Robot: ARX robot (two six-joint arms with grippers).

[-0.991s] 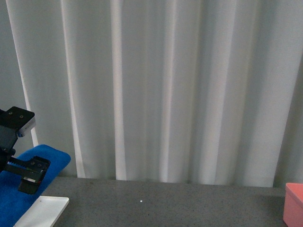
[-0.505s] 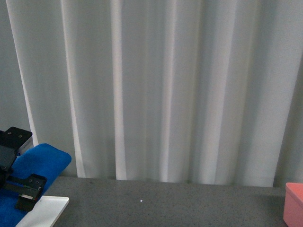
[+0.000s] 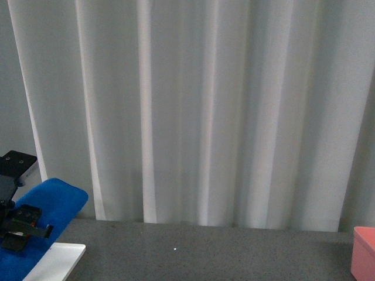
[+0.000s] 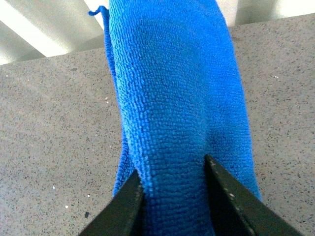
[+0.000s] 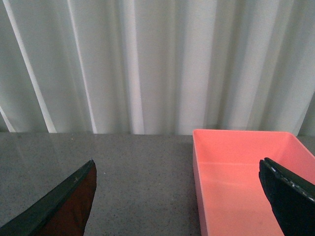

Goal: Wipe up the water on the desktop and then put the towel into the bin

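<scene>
Reaching in at the lower left corner of the front view, the left gripper (image 3: pixel 20 225) shows as a black shape in front of the towel (image 3: pixel 53 199). The bright blue cloth rises in a rounded hump at the left edge. From this angle the fingers overlap the cloth, and I cannot tell how far apart they are. A white base plate (image 3: pixel 55 260) lies at the bottom left, just beside the towel, on the dark grey speckled desktop (image 3: pixel 205 249). The corner of a pink bin (image 3: pixel 364 252) sits at the lower right edge, well apart from the towel. A pale pleated curtain (image 3: pixel 205 105) fills the rest of the frame.

The left wrist view looks along the towel (image 4: pixel 172 88), whose fuzzy blue weave runs away from the camera over the desktop (image 4: pixel 54 128) towards the curtain. The left gripper (image 4: pixel 172 169) straddles it. Its two black fingers (image 4: pixel 125 206) stand partly apart, with a ridge of cloth filling the gap and touching both. More cloth spreads outside each finger. Whether the jaws are squeezing the ridge or only resting against it cannot be told.

In the right wrist view, the right gripper (image 5: pixel 177 196) has its fingers (image 5: pixel 64 201) spread wide to opposite sides of the picture. They hold and touch nothing. Beyond them lie the desktop (image 5: pixel 133 167) and the pink bin (image 5: pixel 236 162), a shallow rectangular tray with plain walls, set in front of the curtain (image 5: pixel 147 64).
</scene>
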